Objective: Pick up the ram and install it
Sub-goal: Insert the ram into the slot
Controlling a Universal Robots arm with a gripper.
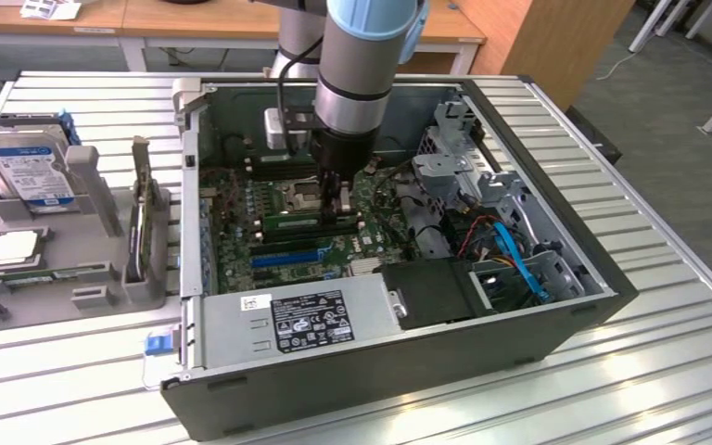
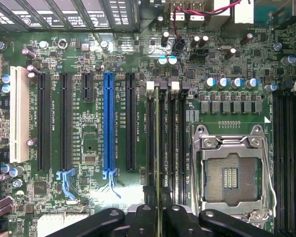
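The ram is a thin green stick seen edge-on, running along the black memory slots beside the CPU socket. My gripper is shut on its near end, a black finger on each side. Whether the stick touches a slot I cannot tell. In the exterior view my gripper reaches straight down into the open computer case, with the green ram just under it above the motherboard.
A blue expansion slot and black slots lie beside the memory bank. In the case are a power supply, drive cage and blue cable. A grey stand at the exterior view's left holds a hard drive.
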